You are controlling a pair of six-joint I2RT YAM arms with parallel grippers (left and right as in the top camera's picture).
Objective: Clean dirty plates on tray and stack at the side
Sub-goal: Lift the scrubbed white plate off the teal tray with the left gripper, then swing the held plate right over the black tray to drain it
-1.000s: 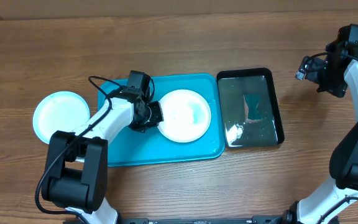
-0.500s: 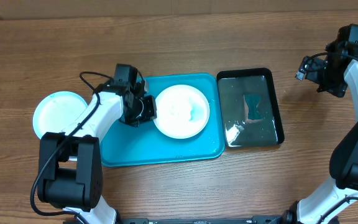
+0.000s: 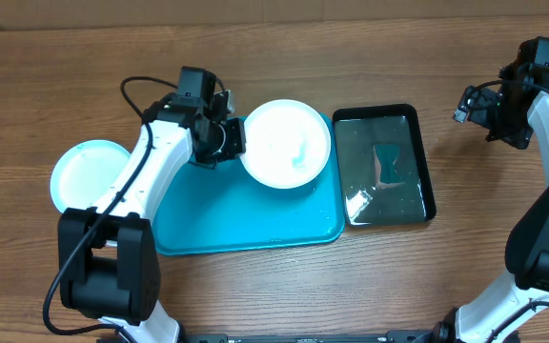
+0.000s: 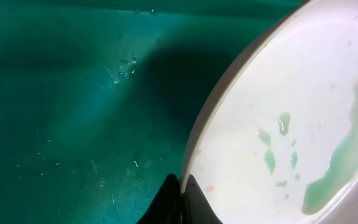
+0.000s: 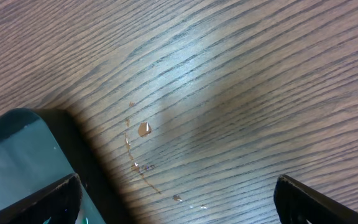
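Evidently the left hand [image 3: 233, 145], pinching the rim of the white plate [image 3: 289, 143], had carried it within the last second from the middle of the tray [image 3: 217, 224] to its far edge; the plate hung partly over that rim, raised, with its shadow on the tray below; a green smear [image 4: 337, 168] was still pooled on it, so it was not clean; probably it was going toward the black tray [image 3: 429, 181] for cleaning, not yet to the stack. The pale blue plate [image 3: 89, 176] had stayed on the desk just left of the tray; the right hand [image 3: 492, 112] had stayed spread wide over bare desk, holding nothing.
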